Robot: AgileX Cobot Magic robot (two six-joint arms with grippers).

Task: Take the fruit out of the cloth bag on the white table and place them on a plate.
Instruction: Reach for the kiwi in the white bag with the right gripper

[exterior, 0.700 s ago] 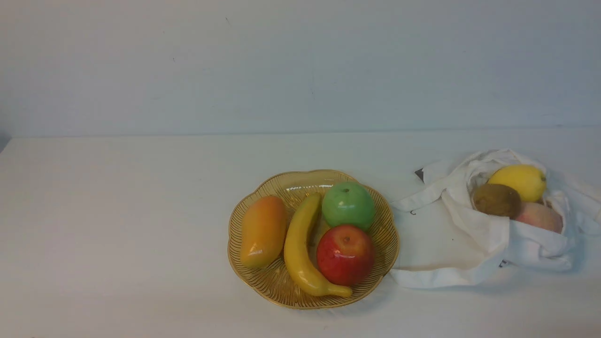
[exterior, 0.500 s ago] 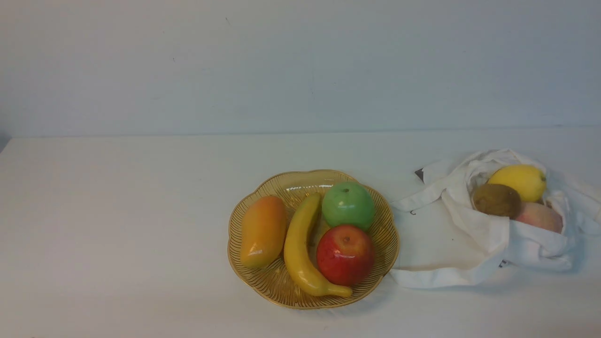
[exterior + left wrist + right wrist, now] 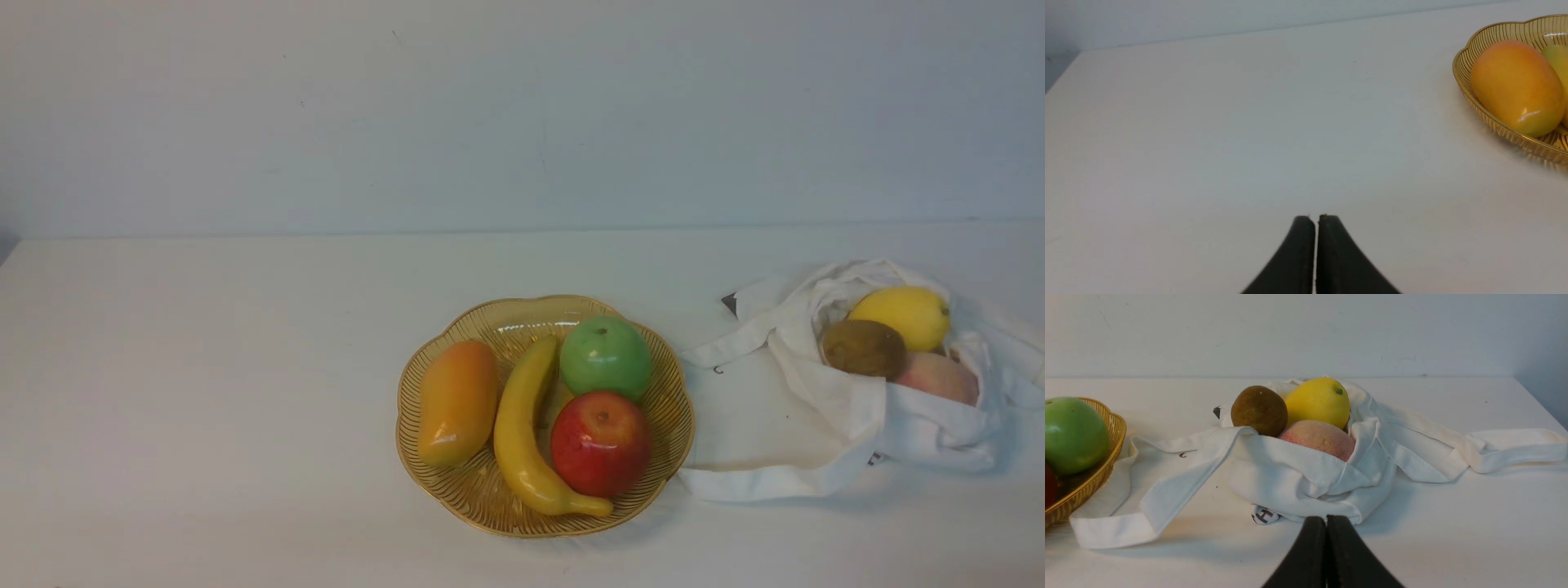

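Both grippers, left and right, look shut, seemingly empty.

White table — plate, cloth bag

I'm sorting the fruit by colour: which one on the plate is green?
The round green apple, at the plate's far right, just beyond the red apple; no other fruit there is green all over.

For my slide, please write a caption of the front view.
Kiwi, lemon and peach sit in the cloth bag, right of a golden plate holding four fruits.
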